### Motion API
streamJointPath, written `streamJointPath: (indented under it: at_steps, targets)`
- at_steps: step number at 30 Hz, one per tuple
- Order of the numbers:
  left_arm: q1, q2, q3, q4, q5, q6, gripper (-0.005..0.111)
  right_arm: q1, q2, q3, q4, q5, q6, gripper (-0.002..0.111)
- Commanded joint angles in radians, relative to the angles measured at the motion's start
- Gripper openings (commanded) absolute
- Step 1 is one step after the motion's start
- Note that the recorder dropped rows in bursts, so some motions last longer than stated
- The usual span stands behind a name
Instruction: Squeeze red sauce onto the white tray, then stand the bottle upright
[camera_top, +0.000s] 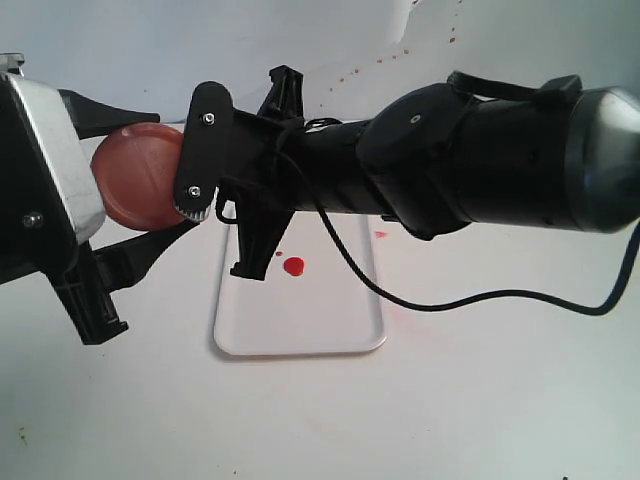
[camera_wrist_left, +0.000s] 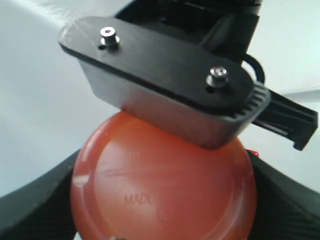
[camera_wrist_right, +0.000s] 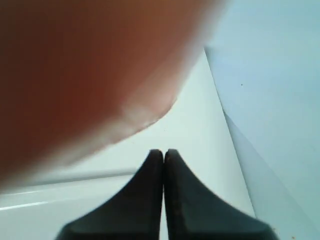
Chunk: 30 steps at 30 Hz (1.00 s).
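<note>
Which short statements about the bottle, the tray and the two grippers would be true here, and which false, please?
1. The left gripper clamps the bottle. True.
2. The bottle stands upright on the white tray. False: it is held in the air, its round base towards the exterior camera.
3. A drop of red sauce lies on the tray. True.
4. The right gripper is wide open. False: its fingertips meet, with nothing between them.
</note>
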Motion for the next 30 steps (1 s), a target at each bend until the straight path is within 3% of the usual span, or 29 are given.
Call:
streamJointPath:
  at_steps: [1,6,8,12,15,17,19,21,22,26,30]
  targets:
    - [-0.004,-0.015,-0.014,-0.005,-0.004,-0.002,0.000,-0.001,-0.043,0.013,0.007,-0.183,-0.004,0.000]
    - [-0.004,-0.015,-0.014,-0.005,-0.009,-0.002,0.000,-0.012,-0.120,0.035,0.112,-0.508,-0.004,0.000]
    - [-0.004,-0.015,-0.014,-0.005,-0.035,-0.002,0.000,-0.047,-0.152,0.044,0.152,-0.506,0.026,0.000]
    - [-0.004,-0.015,-0.016,-0.012,-0.064,-0.002,0.000,-0.229,-0.226,0.090,0.137,-0.149,0.318,0.000]
    - [-0.004,-0.015,-0.019,-0.082,-0.068,0.013,0.000,-0.403,-0.239,0.109,0.119,0.120,0.405,0.000]
    - [-0.004,-0.015,-0.025,-0.105,-0.095,0.024,0.000,-0.481,-0.239,0.124,0.165,0.228,0.370,0.000]
    - [-0.004,-0.013,-0.034,-0.127,-0.135,0.032,0.000,-0.568,-0.239,0.149,0.308,0.365,0.207,0.000]
    - [-0.004,-0.013,-0.041,-0.140,-0.141,0.034,0.000,-0.657,-0.239,0.192,0.523,0.596,-0.001,0.000]
    - [-0.004,-0.013,-0.044,-0.140,-0.141,0.034,0.000,-0.702,-0.239,0.216,0.533,0.721,-0.075,0.000]
    - [-0.004,-0.007,-0.062,-0.184,-0.156,0.042,0.000,-0.826,-0.206,0.240,0.533,1.138,-0.084,0.000]
    - [-0.004,0.021,-0.093,-0.285,-0.184,0.087,0.000,-0.859,-0.146,0.240,0.509,1.181,-0.059,0.000]
